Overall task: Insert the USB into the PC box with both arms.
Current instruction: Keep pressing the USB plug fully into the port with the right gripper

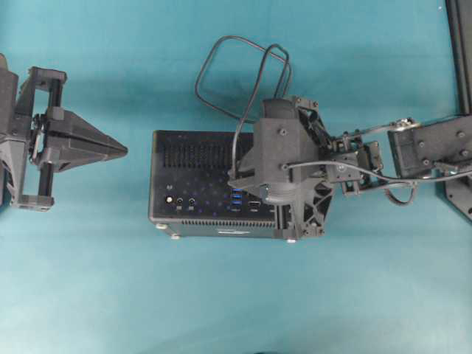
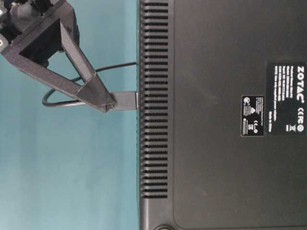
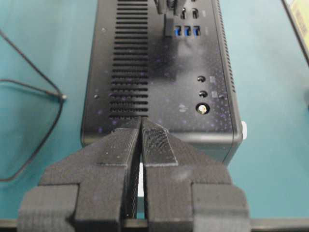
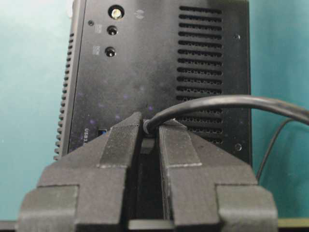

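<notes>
The PC box [image 1: 214, 184] lies flat on the teal table [image 1: 221, 295], its port face upward with blue ports, round jacks and a slotted vent. Over its right part the right claw [image 4: 148, 129] points down, clamped on the USB [image 2: 125, 99] plug; from table level the plug's tip touches the box's face. The thin black cable [image 1: 236, 74] loops away onto the table beyond the box. Off to the left, apart from the box, the left claw [image 3: 141, 126] has its fingers together, holding nothing.
</notes>
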Controlling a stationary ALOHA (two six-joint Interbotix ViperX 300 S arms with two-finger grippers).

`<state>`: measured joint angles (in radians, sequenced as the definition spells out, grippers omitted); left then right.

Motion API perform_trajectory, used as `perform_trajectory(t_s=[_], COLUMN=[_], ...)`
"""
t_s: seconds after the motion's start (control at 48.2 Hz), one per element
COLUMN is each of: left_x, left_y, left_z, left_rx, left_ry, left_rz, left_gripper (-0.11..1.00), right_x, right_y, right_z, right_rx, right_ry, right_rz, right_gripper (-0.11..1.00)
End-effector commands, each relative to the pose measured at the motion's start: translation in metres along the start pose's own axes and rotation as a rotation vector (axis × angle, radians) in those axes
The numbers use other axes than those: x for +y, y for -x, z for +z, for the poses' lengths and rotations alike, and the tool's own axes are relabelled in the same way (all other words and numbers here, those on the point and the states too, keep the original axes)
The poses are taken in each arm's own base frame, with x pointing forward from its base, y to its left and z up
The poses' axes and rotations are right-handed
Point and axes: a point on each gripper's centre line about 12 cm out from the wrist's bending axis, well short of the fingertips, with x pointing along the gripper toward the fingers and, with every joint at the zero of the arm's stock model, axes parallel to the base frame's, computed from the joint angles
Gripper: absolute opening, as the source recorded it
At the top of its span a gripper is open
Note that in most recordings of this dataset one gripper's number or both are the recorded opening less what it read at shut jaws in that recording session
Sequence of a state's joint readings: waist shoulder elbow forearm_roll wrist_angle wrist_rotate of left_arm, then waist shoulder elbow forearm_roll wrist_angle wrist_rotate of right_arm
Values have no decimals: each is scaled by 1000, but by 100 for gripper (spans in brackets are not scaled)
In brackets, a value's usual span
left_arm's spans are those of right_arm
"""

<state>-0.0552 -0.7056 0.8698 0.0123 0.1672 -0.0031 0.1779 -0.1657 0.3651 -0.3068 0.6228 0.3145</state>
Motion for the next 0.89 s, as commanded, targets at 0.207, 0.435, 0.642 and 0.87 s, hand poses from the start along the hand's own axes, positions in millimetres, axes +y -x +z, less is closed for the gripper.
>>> perform_trajectory(t_s=[0.207,0.435,0.642,0.87], left_x=[0,0,0,0], left_y=[2,2,2,2], left_z=[12,11,12,13], left_rx=[-35,-34,-35,-37], left_ry=[1,0,0,2], left_rz=[-1,-1,-1,0], left_gripper=[0,0,0,0], right_x=[5,5,1,0], right_y=[-2,-2,1,7], right_z=[-2,-1,2,11], right_rx=[-6,-11,-31,-66], right_ry=[-10,-11,-22,-25], right_rz=[17,19,17,19], right_gripper=[9,9,11,23])
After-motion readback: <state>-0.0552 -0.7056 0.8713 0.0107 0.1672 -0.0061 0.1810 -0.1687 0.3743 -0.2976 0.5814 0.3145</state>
